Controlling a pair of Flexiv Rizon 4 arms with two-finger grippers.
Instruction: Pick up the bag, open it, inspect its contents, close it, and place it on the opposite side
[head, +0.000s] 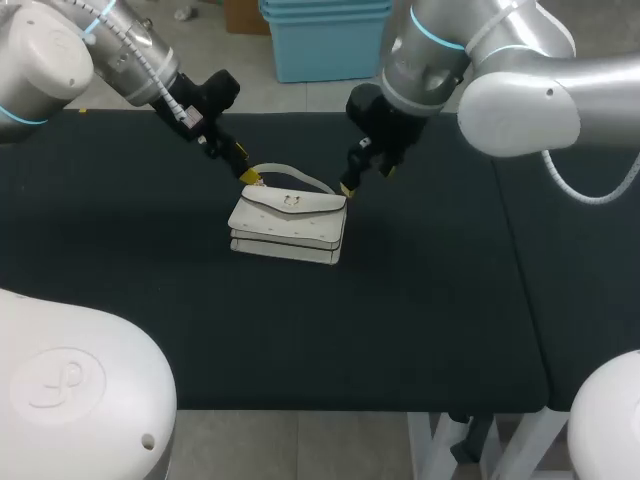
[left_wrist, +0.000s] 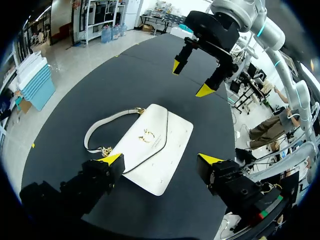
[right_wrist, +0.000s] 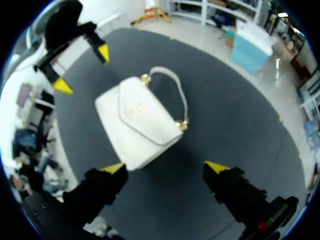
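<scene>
One white bag on black table

Place: a robot lab, by the look of it.
Arms: left arm and right arm, grey with blue rings, lean over one black counter.
Tools: left tool and right tool, two-fingered, yellow-tipped.
Wiring: a cable loops off the right arm.

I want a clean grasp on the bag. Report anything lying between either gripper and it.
Nothing visible does. The left gripper and right gripper hang open close by opposite ends of the white bag, which lies flat on the black table.
</scene>
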